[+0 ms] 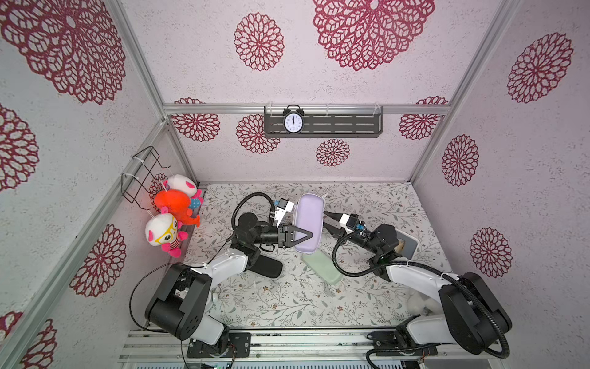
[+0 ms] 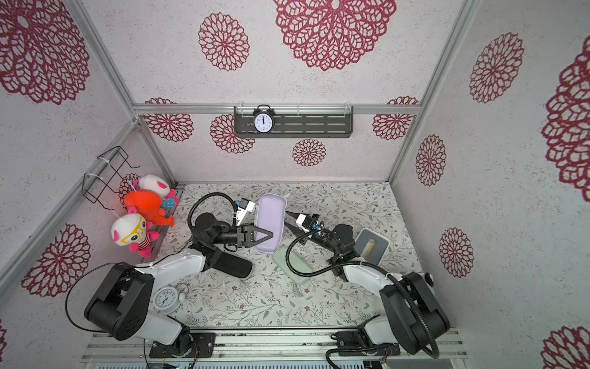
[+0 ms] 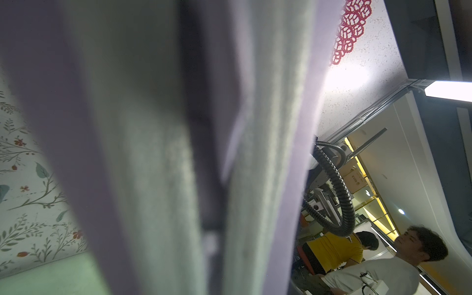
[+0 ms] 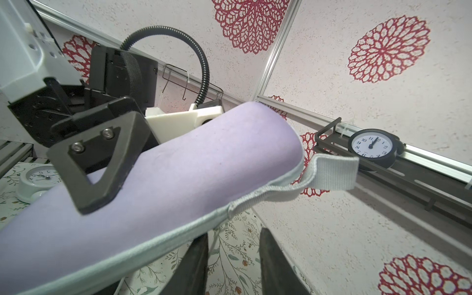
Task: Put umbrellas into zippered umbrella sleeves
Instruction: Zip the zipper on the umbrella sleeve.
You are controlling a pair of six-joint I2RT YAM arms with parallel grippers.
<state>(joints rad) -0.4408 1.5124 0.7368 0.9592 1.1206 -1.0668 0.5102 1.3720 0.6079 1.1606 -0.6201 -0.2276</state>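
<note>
Lilac sleeve (image 1: 308,220) clamped in left gripper (image 1: 302,236), long axis front-to-back; right gripper (image 1: 330,223), jaws parted, empty, just beside its right flank.

Lilac sleeve (image 1: 308,217): oblong hard shell, pale grey zip edge, grey strap loop (image 4: 329,173) at far end; hung above surface (image 1: 287,303), clamped by left end effector (image 1: 302,235). Mint green sleeve (image 1: 322,267) lay flat just nearer. Black sleeve (image 1: 267,267) lay flat, partly under arm.
</note>
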